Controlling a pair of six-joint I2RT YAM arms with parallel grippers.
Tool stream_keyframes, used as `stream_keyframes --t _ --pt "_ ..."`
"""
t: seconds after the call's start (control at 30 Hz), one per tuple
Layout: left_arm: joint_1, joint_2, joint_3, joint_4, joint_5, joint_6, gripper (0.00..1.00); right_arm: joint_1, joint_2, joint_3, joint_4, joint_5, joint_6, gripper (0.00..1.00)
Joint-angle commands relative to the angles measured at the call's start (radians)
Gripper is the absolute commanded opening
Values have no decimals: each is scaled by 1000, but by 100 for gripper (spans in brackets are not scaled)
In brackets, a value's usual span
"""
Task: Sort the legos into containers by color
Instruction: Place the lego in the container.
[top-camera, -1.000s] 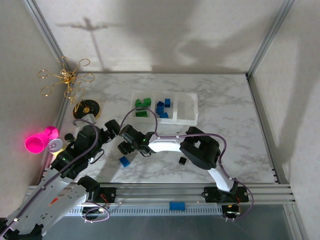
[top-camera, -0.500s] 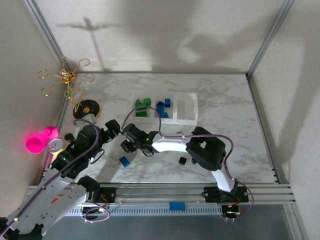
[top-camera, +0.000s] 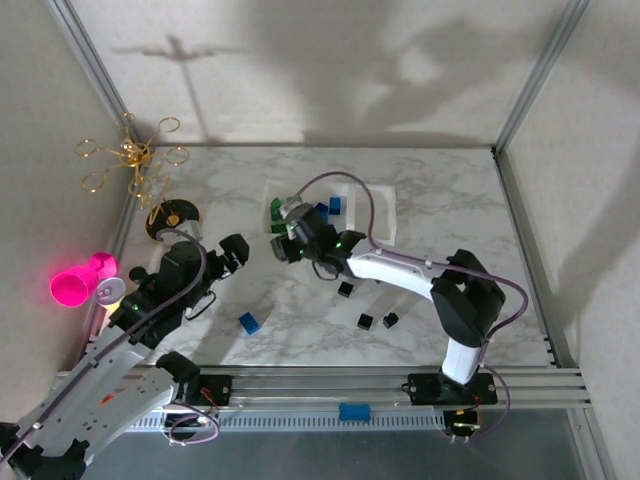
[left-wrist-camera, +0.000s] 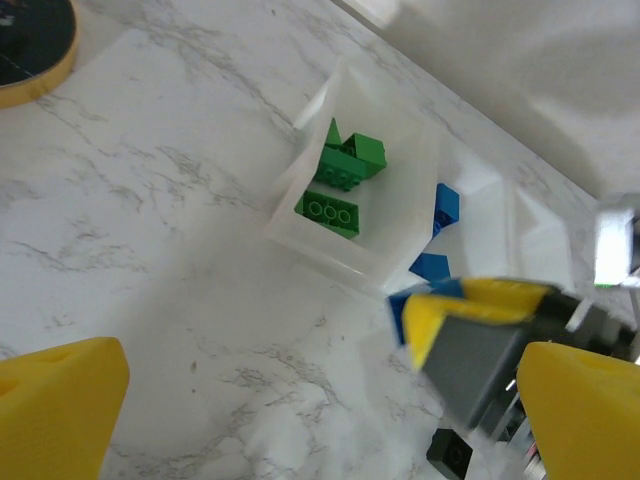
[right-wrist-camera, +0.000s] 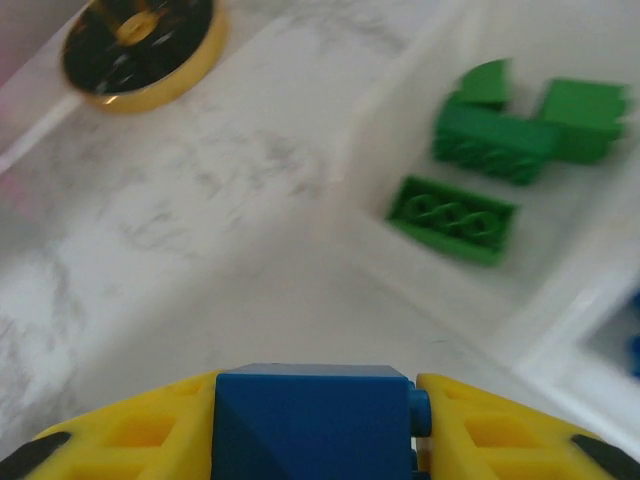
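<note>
Blue plastic first: 1 small blue lego brick (right-wrist-camera: 310, 405), clamped between the yellow foam fingers (right-wrist-camera: 130, 445) of the right gripper (right-wrist-camera: 316, 430), jaws clenched on 2 of its sides. Hangs over bare marble just beside the near left corner of the 3 square translucent-white plastic trays (top-camera: 373, 238) joined in a row. Probably bound for the middle tray, home of the other blue bricks (top-camera: 334, 205). Green bricks (left-wrist-camera: 340, 180), 3 or 4, heaped in the left tray, so no drop there. Right tray bare, presumably meant for black. Yet to sort: 1 loose blue brick (top-camera: 249, 322) on the table near the left arm, plus 5 black bricks (top-camera: 366, 321) in front of the trays. Left gripper (left-wrist-camera: 318, 405) released, yellow pads (left-wrist-camera: 60, 405) spread wide above the marble with nothing between them; seemingly held aside to give the right arm room.

Underneath, a white marble-patterned tabletop (top-camera: 450, 200) with grey veins. At its left edge, a round black-and-gold dish (top-camera: 172, 216), a pink plastic cup (top-camera: 75, 283) and a gold wire ornament (top-camera: 130, 155), none part of the sorting. Around it, pale walls (top-camera: 300, 70) inside an aluminium frame (top-camera: 525, 90). Along the near edge, a metal rail (top-camera: 330, 385) carrying both arm bases.
</note>
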Motion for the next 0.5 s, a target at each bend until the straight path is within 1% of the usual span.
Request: stream_keyframes --t 0.0,0.1,0.23,0.4,0.47 --pt "-3 40 29 66 66 33 100 -71 -18 -1 -66 41 13 43" --pt "-3 76 36 120 116 49 100 -128 -2 17 -76 62 7 43" --pt "-3 125 42 163 127 50 100 -187 63 75 -82 90 -24 43" --pt "-5 198 67 195 150 56 100 -223 164 167 -86 133 -38 43" --pt "-5 213 66 211 154 59 100 -254 202 204 -86 151 -44 43"
